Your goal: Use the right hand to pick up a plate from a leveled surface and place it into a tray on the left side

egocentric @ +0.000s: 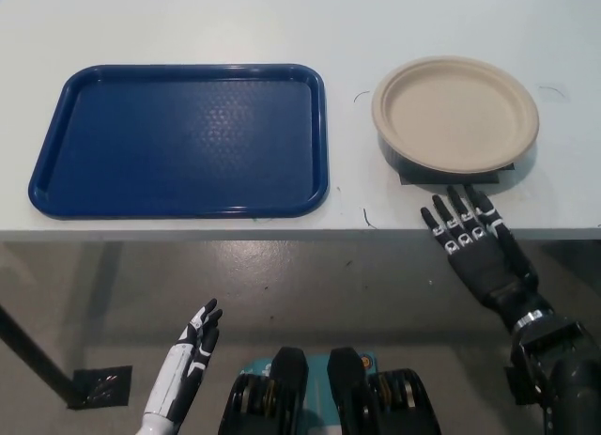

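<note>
A round, beige plate [455,114] with a shallow raised rim sits at the upper right of the frame, resting on a low dark base [451,168] whose black edge shows under its near side. It looks like matte paper or pulp. At the upper left lies the tray [56,181], a dark blue plastic rectangle with rounded corners, a raised lip and a finely pebbled floor. Both stand on the pale, smooth worktop [188,22], well apart from each other.

The black right hand [477,247] reaches up from the lower right, its fingers [457,208] spread and straight, holding nothing; their tips lie over the worktop's front edge, just short of the plate's base. The white left hand [192,352] hangs at the lower left, below the worktop, fingers loosely extended and empty. Beneath is grey, polished floor [310,285].
</note>
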`<state>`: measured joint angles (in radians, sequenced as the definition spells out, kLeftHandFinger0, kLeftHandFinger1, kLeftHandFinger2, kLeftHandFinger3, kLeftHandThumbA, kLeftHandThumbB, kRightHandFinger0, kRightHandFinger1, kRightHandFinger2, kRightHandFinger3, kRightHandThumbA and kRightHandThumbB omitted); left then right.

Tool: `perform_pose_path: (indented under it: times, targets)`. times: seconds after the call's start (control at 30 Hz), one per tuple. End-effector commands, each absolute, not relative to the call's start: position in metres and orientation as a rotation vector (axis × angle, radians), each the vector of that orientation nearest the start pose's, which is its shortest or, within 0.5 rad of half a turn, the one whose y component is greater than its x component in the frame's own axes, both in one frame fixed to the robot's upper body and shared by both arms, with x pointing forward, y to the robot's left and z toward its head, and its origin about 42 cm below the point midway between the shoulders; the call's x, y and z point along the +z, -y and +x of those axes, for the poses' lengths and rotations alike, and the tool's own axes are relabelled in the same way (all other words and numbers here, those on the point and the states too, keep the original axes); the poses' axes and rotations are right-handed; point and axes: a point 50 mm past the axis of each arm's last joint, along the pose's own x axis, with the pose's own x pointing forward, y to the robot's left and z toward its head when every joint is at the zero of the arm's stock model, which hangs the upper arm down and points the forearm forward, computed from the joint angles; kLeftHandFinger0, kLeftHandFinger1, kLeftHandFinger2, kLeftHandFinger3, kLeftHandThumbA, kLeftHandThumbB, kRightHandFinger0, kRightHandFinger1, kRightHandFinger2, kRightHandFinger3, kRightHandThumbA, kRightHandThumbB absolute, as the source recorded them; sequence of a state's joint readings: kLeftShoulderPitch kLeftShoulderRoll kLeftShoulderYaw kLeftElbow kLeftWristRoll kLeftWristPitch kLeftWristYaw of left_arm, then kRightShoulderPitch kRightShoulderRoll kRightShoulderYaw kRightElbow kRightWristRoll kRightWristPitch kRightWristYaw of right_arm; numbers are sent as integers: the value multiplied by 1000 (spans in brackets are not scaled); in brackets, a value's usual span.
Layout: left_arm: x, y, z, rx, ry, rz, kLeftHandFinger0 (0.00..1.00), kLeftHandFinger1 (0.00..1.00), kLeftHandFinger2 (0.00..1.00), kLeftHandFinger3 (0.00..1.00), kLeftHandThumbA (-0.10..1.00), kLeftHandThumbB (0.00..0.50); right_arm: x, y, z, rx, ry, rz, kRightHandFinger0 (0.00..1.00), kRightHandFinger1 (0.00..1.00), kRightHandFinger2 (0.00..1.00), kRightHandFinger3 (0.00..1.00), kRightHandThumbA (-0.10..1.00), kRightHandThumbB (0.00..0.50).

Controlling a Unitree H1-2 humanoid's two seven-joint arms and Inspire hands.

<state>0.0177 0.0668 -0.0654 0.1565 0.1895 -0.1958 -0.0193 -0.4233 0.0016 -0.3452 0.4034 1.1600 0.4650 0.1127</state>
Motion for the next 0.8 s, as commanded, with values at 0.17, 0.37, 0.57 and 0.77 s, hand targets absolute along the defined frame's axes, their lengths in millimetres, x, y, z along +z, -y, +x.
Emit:
perform_pose_path:
  times: [0.17, 0.37, 0.57, 0.77]
  targets:
    - [69, -214, 278, -104, 82, 247, 1000, 1000, 1000, 1000, 1000, 5, 154, 229, 441, 254, -123, 1278, 1000, 1000, 1000, 1000, 1000, 312]
    - [70, -214, 278, -108, 80, 259, 1000, 1000, 1000, 1000, 1000, 1, 158, 228, 454, 243, -132, 1266, 1000, 1000, 1000, 1000, 1000, 353]
    - [69, -214, 278, -107, 84, 253, 1000, 1000, 1000, 1000, 1000, 2, 164, 229, 476, 179, -208, 1208, 1000, 1000, 1000, 1000, 1000, 447]
    - [70, -214, 278, -113, 85, 244, 1000, 1000, 1000, 1000, 1000, 10, 166, 234, 501, -74, -441, 990, 4, 4, 155, 220, 557, 24]
